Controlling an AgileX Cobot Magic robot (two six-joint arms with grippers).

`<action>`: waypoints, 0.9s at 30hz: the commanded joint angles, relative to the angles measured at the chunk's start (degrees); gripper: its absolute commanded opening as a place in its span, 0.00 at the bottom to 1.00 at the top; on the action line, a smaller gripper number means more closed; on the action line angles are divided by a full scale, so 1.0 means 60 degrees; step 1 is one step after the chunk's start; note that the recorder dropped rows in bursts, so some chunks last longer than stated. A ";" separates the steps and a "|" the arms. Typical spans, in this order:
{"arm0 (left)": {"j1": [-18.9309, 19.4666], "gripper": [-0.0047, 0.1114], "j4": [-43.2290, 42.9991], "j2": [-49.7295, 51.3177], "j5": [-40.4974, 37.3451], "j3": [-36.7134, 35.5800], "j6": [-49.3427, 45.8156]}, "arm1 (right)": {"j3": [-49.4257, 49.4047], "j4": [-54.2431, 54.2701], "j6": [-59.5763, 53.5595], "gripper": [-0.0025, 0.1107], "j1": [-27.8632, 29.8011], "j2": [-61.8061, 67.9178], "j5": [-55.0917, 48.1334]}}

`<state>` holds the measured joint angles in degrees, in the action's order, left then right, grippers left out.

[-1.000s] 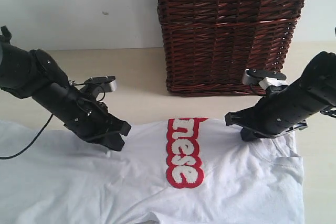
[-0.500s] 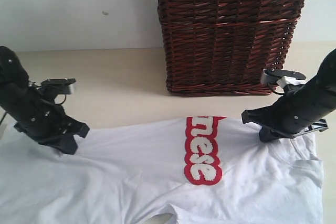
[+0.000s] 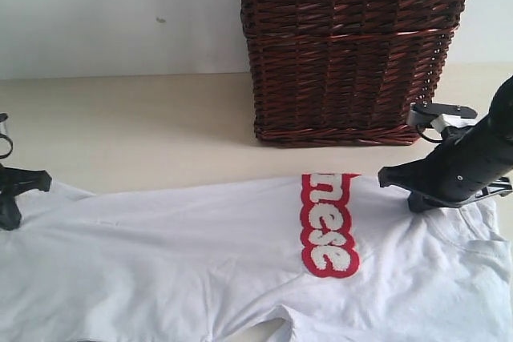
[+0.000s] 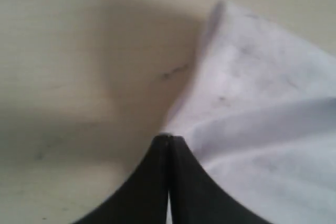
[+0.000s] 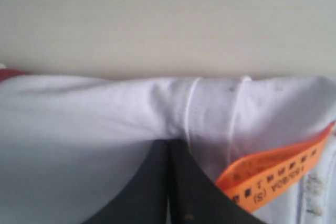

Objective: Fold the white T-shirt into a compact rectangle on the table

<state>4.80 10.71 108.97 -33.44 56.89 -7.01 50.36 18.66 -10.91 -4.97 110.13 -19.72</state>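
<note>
Right pincer [image 3: 417,200] clenched on white T-shirt [image 3: 200,254] edge near wicker basket [image 3: 353,46]; left pincer [image 3: 11,198] likewise, well left of basket. I judge: spreading step; next, lay flat, release.

The pale beige table [image 3: 144,130] runs across the middle of the exterior view, bare and matte at left and centre. A dark wicker basket [image 3: 353,54] stands on it in the upper right of the frame. The white T-shirt [image 3: 184,262] lies spread over the lower part of the frame, reaching from the left edge to the right edge. Its red lettering [image 3: 327,226] faces up, right of centre. A strip of bare table separates the shirt from the basket.
</note>
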 commanded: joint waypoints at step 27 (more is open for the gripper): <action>-0.1092 0.06 0.4303 -0.3137 -0.1699 -0.0957 -0.5983 | -0.0322 0.2474 -0.2992 0.41 -0.1065 -0.4032 -0.3563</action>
<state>0.50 29.11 93.39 -41.98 53.40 -32.84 48.47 34.23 -29.36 -11.26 87.34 -36.65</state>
